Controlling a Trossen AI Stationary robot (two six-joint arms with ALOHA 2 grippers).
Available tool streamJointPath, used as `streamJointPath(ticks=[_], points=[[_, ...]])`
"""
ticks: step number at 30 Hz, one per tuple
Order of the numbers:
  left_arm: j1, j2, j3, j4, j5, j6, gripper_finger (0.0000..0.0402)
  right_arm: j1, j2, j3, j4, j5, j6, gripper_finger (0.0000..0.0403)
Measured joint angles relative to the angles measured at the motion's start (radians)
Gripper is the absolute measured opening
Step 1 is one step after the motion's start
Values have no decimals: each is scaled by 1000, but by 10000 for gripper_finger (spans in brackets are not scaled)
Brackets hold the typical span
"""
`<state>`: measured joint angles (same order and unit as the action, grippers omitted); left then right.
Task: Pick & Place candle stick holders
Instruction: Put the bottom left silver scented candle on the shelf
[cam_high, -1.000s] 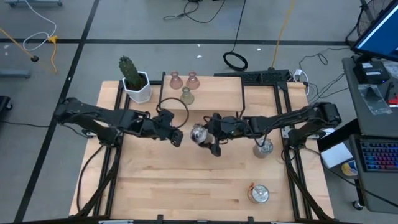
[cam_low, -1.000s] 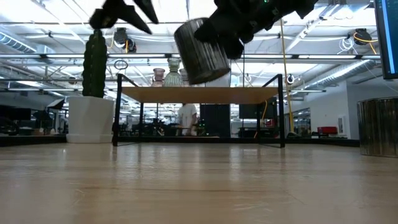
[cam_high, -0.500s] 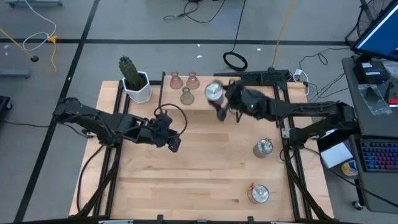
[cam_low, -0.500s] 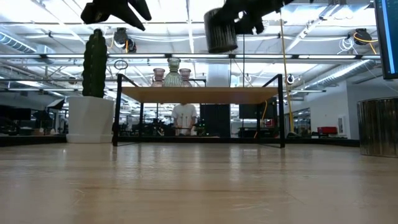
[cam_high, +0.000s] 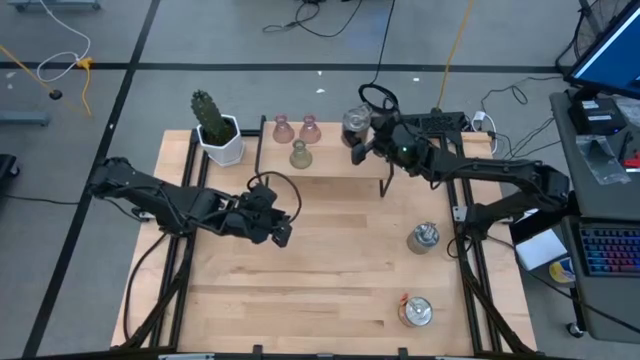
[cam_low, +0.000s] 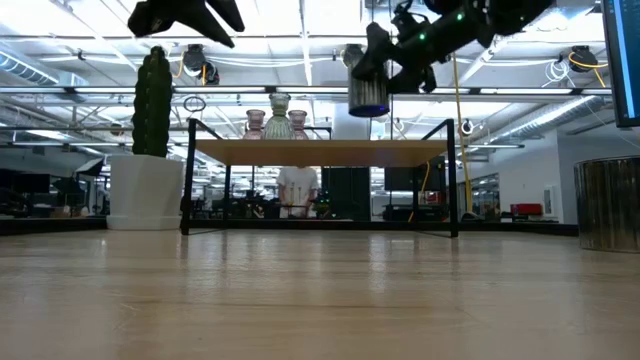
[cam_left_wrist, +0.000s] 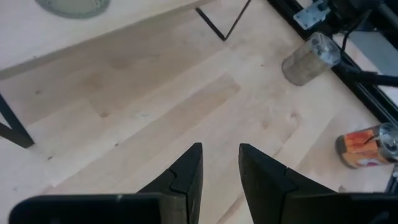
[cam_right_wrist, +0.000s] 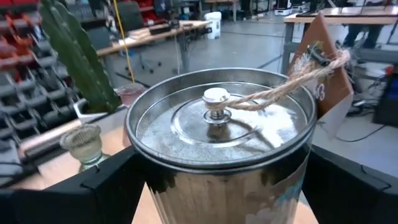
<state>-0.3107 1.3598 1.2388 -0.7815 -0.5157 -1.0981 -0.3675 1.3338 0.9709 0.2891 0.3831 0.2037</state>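
High view shows the right gripper (cam_high: 352, 140), jaws clamped on a silver holder (cam_high: 354, 121), now carried from mid-surface to the far shelf (cam_high: 340, 160), nearly ready to release.

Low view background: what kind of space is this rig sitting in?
Likely a robotics lab or open industrial workspace: exposed ceiling trusses and strip lights, rows of workbenches behind the table, cables trailing over the grey floor, and a monitor and keyboard beside the rig.
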Motion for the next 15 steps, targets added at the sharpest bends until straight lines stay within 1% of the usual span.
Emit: streamJointPath(ticks=[2,5,10,12,15], points=[[1,1,0,-1,-12,0,104,-1,25,-26,73,-22,29,354],[1,2,0,-1,-34,0,104,0,69,-32,128,-21,45,354],[1,2,0,-1,-38,-2,104,-6,147,-32,250,-20,-3,354],[1,2,0,0,-38,-5,104,-15,164,-32,268,-20,-9,354],[1,2,0,0,-38,-5,104,-38,169,-32,243,-20,-7,354]])
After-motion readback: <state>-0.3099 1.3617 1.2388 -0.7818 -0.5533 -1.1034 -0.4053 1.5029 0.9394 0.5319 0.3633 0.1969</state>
